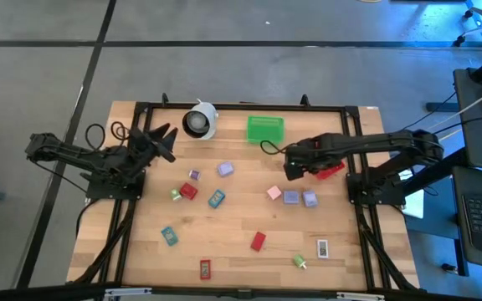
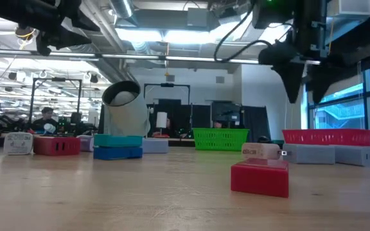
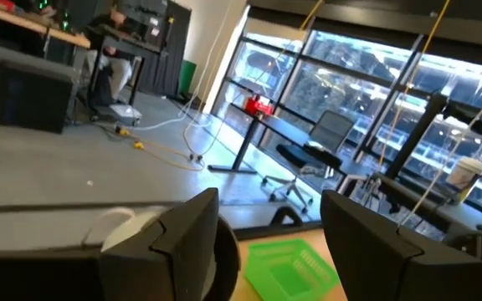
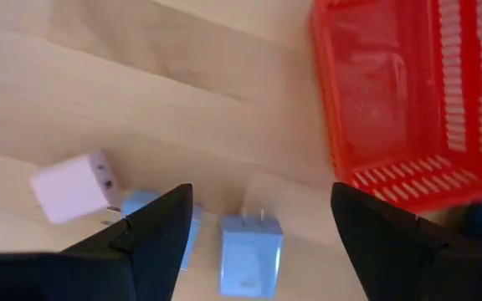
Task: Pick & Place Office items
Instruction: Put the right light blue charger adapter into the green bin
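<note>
Small office items lie scattered on the wooden table: lavender blocks [image 1: 292, 197] [image 1: 225, 169], a pink block [image 1: 274, 192], red pieces [image 1: 258, 241] [image 1: 189, 191], teal pieces [image 1: 216, 199] [image 1: 169, 236], a green piece [image 1: 299, 262] and a white packet [image 1: 323, 248]. My right gripper [image 1: 291, 171] [image 4: 262, 201] hangs open above the table beside the red basket [image 1: 330, 170]. Below it lie two lavender plug blocks [image 4: 249, 255] [image 4: 153, 216] and a pale pink one [image 4: 72, 186]. My left gripper [image 1: 167, 142] [image 3: 270, 209] is open and raised, pointing toward the white roll [image 1: 199, 121].
The green basket [image 1: 265, 128] [image 3: 291, 267] stands at the far edge, to the right of the white roll [image 2: 124, 109]. The red basket [image 4: 400, 100] [image 2: 326, 136] sits partly under my right arm. A black frame [image 1: 241, 107] borders the table. Bare wood lies between the scattered pieces.
</note>
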Available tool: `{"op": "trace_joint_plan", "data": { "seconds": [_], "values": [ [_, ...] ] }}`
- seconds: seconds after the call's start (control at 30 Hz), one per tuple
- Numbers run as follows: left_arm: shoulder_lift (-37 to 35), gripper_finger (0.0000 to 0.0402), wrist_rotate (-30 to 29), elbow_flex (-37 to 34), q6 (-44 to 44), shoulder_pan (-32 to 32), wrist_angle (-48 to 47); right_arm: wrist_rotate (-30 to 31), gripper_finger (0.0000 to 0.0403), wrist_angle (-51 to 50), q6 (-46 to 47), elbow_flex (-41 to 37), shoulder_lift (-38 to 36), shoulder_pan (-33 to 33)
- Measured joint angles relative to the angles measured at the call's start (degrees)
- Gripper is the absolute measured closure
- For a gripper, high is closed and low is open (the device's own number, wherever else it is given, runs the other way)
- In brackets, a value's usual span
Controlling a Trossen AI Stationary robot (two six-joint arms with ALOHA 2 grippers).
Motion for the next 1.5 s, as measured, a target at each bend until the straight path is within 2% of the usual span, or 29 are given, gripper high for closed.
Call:
{"op": "trace_joint_plan", "data": {
  "seconds": [0.3, 0.53, 0.67, 0.9, 1.07, 1.23, 1.37, 1.5],
  "values": [
    [4.02, 0.0194, 0.17, 0.0, -10.4, 0.0, -1.31, -2.5, 0.0115, -1.8, 5.8, -1.23, 1.4, 9.21],
    [6.75, 0.0194, 4.13, 0.0, -20.33, 0.0, -1.28, -2.23, 0.0115, -0.82, 14.52, -4.17, 1.4, 16.61],
    [8.14, 0.0194, 5.16, 0.0, -24.36, 0.0, -1.27, -2.2, 0.0115, 2.98, 19.37, -7.01, 1.4, 19.38],
    [10.68, 0.0194, 5.54, 0.0, -30.42, 0.0, -1.27, -0.71, 0.0115, 12.38, 20.64, -12.49, 1.4, 20.78],
    [12.14, 0.0194, 6.46, 0.0, -30.5, 0.0, -1.26, -0.4, 0.0115, 13.03, 22.07, -15.12, 1.4, 20.78],
    [13.43, 0.0194, 6.37, 0.0, -30.26, 0.14, -1.27, -0.48, 0.0115, 20.75, 24.62, -18.99, 1.4, 20.78],
    [13.82, 0.0194, 4.72, 0.0, -25.07, 1.61, -1.27, -0.4, 0.0115, 28.09, 26.7, -22.12, 1.4, 20.63],
    [13.68, 0.0194, 3.2, 0.0, -20.51, 4.28, -1.27, 0.33, 0.0115, 29.0, 29.83, -24.03, 1.31, 20.56]
  ]
}}
